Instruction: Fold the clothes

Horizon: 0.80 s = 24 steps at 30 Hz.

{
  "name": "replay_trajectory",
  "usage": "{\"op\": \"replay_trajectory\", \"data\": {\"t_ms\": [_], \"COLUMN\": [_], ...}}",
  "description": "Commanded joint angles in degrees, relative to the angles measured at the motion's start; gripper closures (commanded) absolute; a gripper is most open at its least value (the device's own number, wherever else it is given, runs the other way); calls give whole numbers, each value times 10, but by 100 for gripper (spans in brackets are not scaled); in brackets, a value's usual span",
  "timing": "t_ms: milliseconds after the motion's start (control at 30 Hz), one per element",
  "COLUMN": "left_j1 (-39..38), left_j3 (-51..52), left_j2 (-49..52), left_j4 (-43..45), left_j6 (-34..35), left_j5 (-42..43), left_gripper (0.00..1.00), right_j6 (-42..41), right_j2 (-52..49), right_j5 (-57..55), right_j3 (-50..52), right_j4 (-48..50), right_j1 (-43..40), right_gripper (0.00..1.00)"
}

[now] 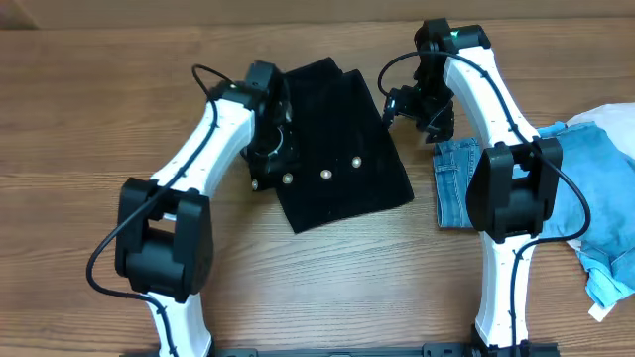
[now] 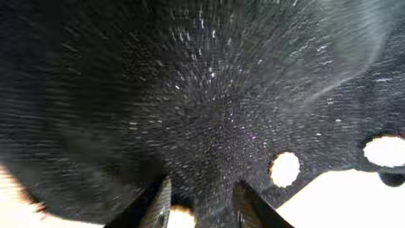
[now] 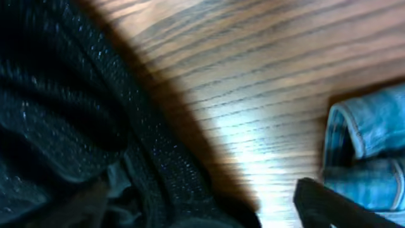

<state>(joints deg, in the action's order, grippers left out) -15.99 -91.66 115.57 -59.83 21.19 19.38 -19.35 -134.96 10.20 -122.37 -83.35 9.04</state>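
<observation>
**Two arms flank a flattened black knit while the denim waits to one side**

The black knit garment [image 1: 337,139] lies as an uneven, stepped shape at top centre of the overhead view. Its row of pale buttons [image 1: 325,174] faces up near the lower edge, on the wooden table [image 1: 99,89]. The left gripper [image 2: 201,183] sits low over the garment's left edge, close to the buttons. Its wrist view shows the fingers [image 2: 155,204] part-way apart, with fuzzy fabric filling the frame beyond them. Nothing looks pinched, though whether a thread of knit lies between them cannot be told.

The right gripper [image 1: 429,117] hangs just off the garment's upper right corner, above bare wood between the knit and the folded light-blue denim [image 1: 458,183] at centre right. Its jaws stand wide and hold nothing; one finger [image 3: 323,201] shows at lower right of its wrist view, near the denim's hem. A looser heap of paler blue cloth [image 1: 605,198] spills off the right edge.

The arms' posts at opposite sides suggest each handles one edge, so that a wide, limp piece turns over evenly. The denim appears parked apart to keep the folding ground free. Judged from its uneven outline, this fold of the knit looks unfinished, with the heap at right not yet dealt with
</observation>
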Motion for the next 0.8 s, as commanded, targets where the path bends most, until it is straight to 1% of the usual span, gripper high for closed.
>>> {"op": "replay_trajectory", "data": {"t_ms": [0,133,167,233,300,333,367,400,433,533,633,700,767], "left_j1": [13,14,14,13,8,6,6,6,6,7,8,18,40], "left_j3": [-60,-83,-83,-83,-83,-83,-83,-83,-83,-83,-83,-83,-83], "left_j2": [-19,-45,-52,-61,-62,-62,-62,-62,-62,-62,-62,-62,-62], "left_j4": [-42,-62,-62,-58,-59,-59,-57,-55,-55,-58,-71,-78,-78], "left_j6": [-57,-75,-75,-83,-100,-101,-100,-100,-100,-101,-101,-94,-80], "left_j5": [5,-4,-2,13,27,27,27,27,27,20,-17,-35,-35], "left_gripper": [62,59,56,48,39,32,18,12,10,10,10,10,9], "right_j6": [6,61,61,61,61,61,61,61,61,45,39,37,37], "right_j2": [1,1,1,1,1,1,1,1,1,1,6,25,59], "right_j5": [12,111,116,120,148,164,180,180,179,177,177,177,172], "right_j3": [26,57,60,65,66,66,66,66,66,64,47,33,30], "right_j4": [14,43,47,60,68,71,75,77,79,88,78,70,70], "right_j1": [2,3,3,3,3,3,6,9,14,26,28,28,28], "right_gripper": [0,0,0,0,0,0,0,0,0,0,1,1,0]}}
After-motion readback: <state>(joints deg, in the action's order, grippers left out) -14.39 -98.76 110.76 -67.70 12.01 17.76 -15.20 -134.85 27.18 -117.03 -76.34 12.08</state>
